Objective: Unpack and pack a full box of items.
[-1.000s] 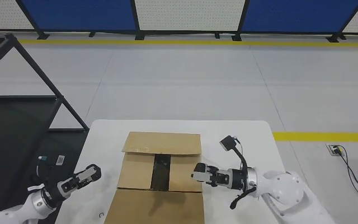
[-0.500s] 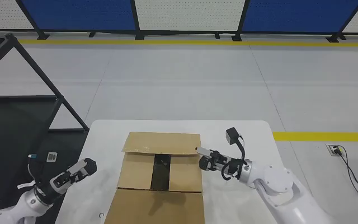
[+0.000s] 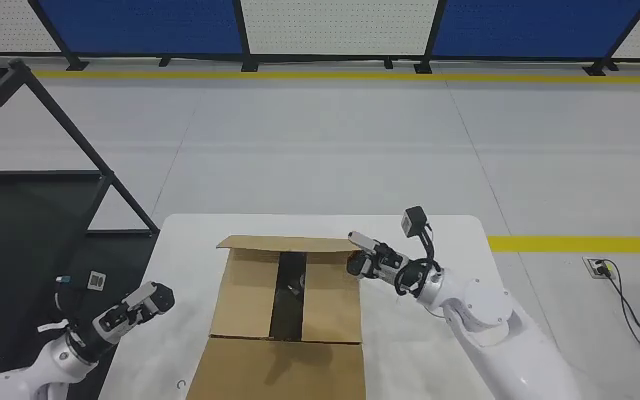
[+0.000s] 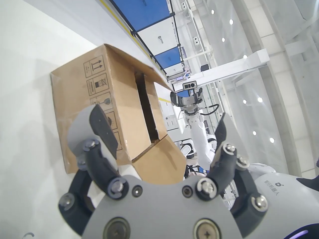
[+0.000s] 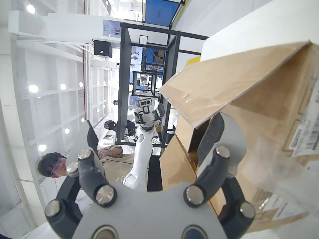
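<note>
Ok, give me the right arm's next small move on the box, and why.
Probably tip the far flap up and back: the open right gripper sits at its raised corner, one finger beneath, and that flap overhangs the box opening.

White table point(image 3: 185, 250) with rounded far corners. Yellow line point(image 3: 300, 74) across the pale grey floor beyond. Second yellow strip point(image 3: 565, 243) off the right side. Along the far line, blue partition panels point(image 3: 140, 25) alternating with white perforated panels point(image 3: 340, 25) on black feet. Black metal frame point(image 3: 90, 152) at left. Floor socket with cable point(image 3: 600, 267) at right. Small dark mark point(image 3: 180, 384) near the table's front edge, possibly a hook.
</note>
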You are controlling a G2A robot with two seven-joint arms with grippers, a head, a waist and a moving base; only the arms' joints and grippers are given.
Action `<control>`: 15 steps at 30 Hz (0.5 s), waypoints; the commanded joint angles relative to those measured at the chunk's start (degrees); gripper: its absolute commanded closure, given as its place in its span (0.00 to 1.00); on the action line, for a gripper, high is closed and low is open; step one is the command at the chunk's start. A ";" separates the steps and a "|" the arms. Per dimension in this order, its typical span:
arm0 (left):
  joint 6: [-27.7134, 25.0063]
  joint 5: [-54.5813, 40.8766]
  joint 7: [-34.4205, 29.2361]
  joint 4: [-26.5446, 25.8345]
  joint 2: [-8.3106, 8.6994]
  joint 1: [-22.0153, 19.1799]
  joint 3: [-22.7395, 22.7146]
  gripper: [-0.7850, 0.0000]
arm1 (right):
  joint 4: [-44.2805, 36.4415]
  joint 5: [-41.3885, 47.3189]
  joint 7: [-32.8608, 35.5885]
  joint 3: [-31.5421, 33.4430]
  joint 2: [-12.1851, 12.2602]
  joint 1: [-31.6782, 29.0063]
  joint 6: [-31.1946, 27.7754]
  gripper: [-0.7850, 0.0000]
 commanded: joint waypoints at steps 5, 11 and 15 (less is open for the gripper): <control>-0.14 -1.51 -0.21 0.28 0.10 0.39 -0.22 0.00 | 5.82 -0.61 -4.66 -3.73 -2.12 6.12 -1.56 0.00; -0.10 -1.66 -0.31 0.26 0.11 0.45 -0.26 0.00 | 12.92 -4.12 -10.30 -8.28 -4.67 12.30 -2.95 0.00; -0.10 -1.66 -0.31 0.26 0.11 0.45 -0.26 0.00 | 17.43 -6.42 -14.33 -11.01 -6.46 15.40 -4.33 0.00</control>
